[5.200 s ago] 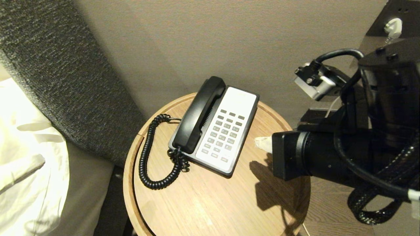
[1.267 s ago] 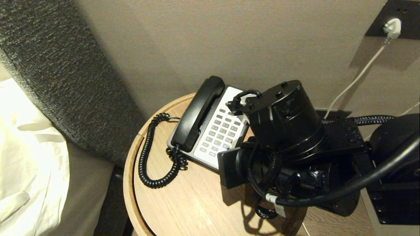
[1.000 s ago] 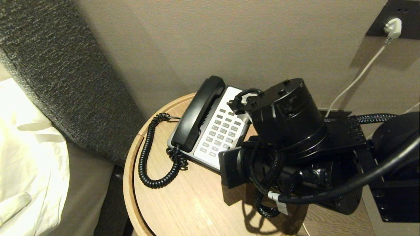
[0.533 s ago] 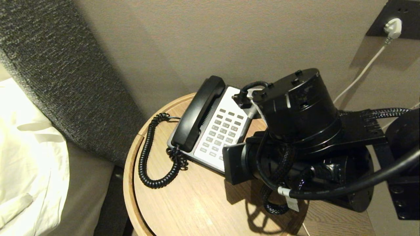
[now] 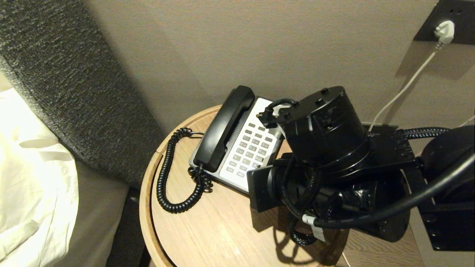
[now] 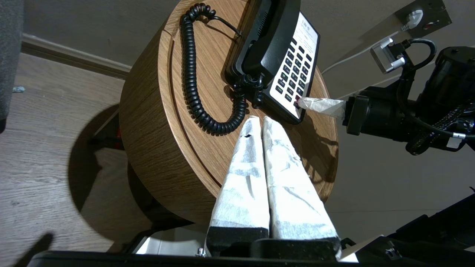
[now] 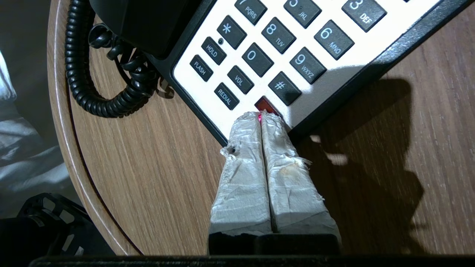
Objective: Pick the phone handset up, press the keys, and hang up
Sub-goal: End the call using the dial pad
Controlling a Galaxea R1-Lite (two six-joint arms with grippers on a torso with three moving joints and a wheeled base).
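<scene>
Black and blocky at both ends, the phone handset lies in its cradle on the phone base, along the edge of the base farthest from the keypad. You can see its coiled cord run from the handset's near end, loop out over the wood and curl back toward the base. The base itself sits on the round wooden table, toward the wall side of it.

Your right gripper is at the near corner of the base, its two tape-wrapped fingers pressed together with nothing between them. Their tips rest at the red key just beside the "#" key, and a red glow shows right at the tips. From the head view the right arm's bulk hides that corner of the base.

Your left gripper hangs off the table's edge, on the cord side of the base and apart from it. Its wrapped fingers are likewise closed flat against each other and hold nothing.

A white plug sits in a wall socket beyond the base.
</scene>
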